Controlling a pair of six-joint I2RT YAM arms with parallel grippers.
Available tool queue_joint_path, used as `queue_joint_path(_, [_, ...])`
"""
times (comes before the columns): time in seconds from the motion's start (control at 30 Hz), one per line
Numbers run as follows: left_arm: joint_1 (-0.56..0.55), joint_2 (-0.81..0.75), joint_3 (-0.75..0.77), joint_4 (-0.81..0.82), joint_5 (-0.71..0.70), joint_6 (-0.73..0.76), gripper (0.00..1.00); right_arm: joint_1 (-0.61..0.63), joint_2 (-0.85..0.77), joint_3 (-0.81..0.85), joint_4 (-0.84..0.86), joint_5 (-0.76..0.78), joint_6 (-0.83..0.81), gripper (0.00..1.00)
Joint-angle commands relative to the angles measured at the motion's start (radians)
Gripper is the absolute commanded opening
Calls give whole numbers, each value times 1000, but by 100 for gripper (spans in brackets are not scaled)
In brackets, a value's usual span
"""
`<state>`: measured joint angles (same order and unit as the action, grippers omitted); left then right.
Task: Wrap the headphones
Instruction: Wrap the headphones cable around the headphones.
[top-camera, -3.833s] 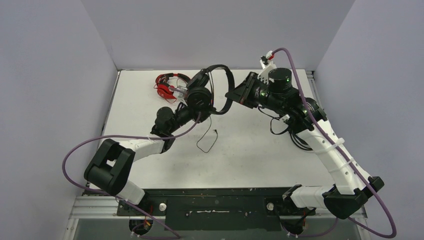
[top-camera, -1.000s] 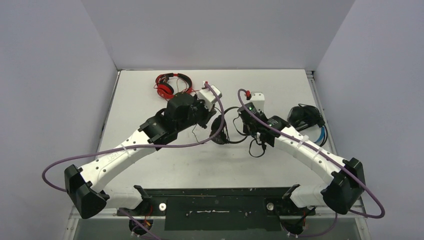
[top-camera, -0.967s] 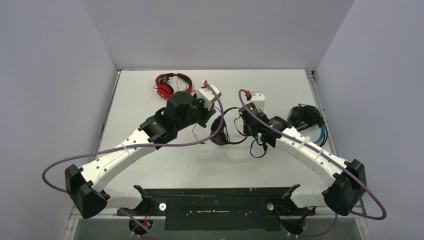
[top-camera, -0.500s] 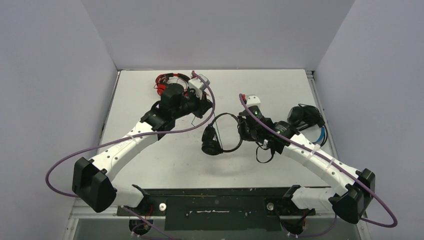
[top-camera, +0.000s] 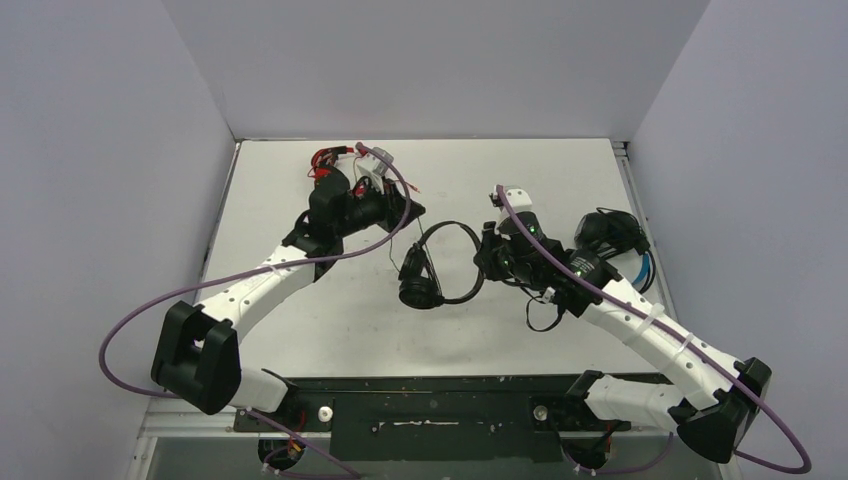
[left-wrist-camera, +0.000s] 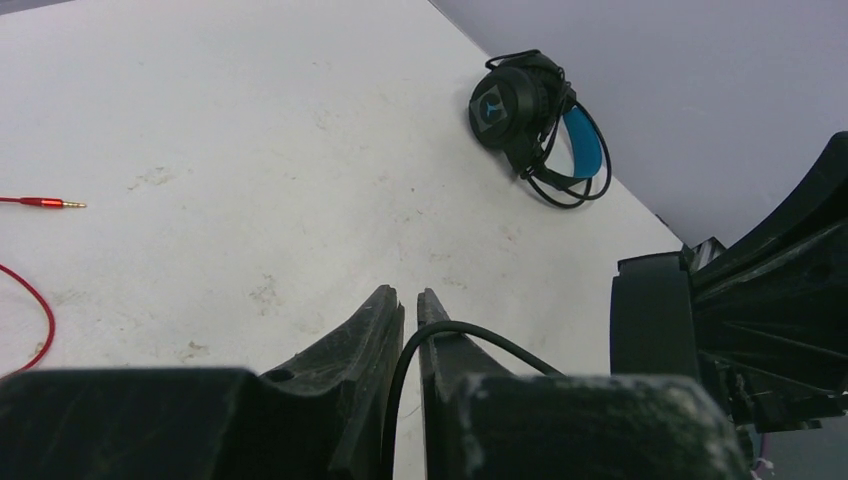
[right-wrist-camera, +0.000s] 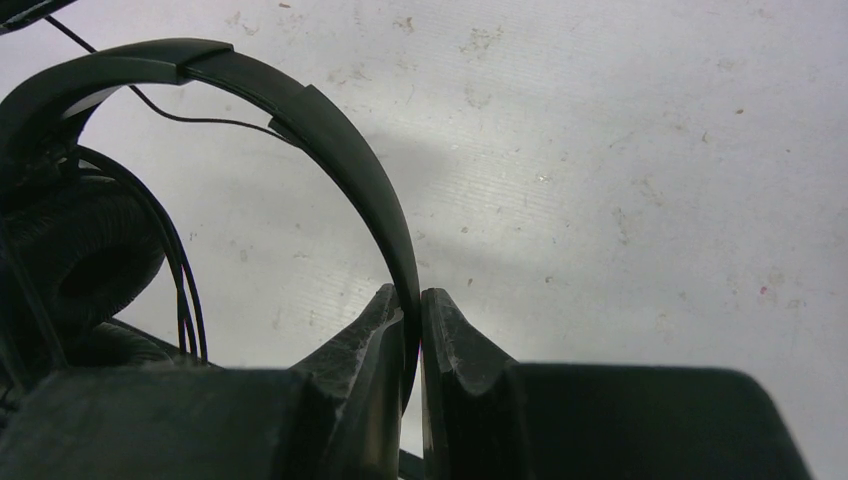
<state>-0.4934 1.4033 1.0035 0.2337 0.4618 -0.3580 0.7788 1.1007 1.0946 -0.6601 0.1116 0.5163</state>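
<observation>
The all-black headphones (top-camera: 437, 262) hang between my two grippers over the middle of the table. My right gripper (top-camera: 483, 262) is shut on their headband (right-wrist-camera: 300, 100); in the right wrist view (right-wrist-camera: 412, 300) the band runs between the fingers, with an ear cup (right-wrist-camera: 80, 250) at left. My left gripper (top-camera: 407, 213) is shut on their thin black cable (left-wrist-camera: 457, 326), which passes between the fingers (left-wrist-camera: 410, 305). The red headphones (top-camera: 322, 160) lie at the back left, mostly hidden by the left arm. The blue-banded headphones (top-camera: 612, 236) lie at the right edge.
The red cord's jack plug (left-wrist-camera: 40, 203) lies on the white table (top-camera: 300, 300) just behind my left gripper. The blue-banded headphones (left-wrist-camera: 530, 110) sit close to the right wall. The two grippers are close together over the table's middle.
My left gripper has barely moved, but has closed on the cable. My right gripper has shifted slightly right and nearer, keeping the headband.
</observation>
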Motion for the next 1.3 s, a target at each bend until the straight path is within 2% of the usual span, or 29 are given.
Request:
queue_joint_path(0.0, [21, -4, -40, 202, 39, -107, 12, 3, -32, 57, 54, -60, 51, 0])
queue_joint_path(0.33, [27, -23, -124, 372, 67, -230, 15, -43, -58, 133, 78, -65, 163, 0])
queue_joint_path(0.57, [27, -32, -180, 501, 90, -323, 22, -92, -82, 156, 135, -73, 251, 0])
queue_joint_path(0.73, [20, -32, -224, 578, 108, -370, 22, -108, -62, 208, 155, -64, 297, 0])
queue_joint_path(1.27, [-89, -28, -295, 633, 70, -369, 18, -113, -19, 268, 215, 61, 452, 0])
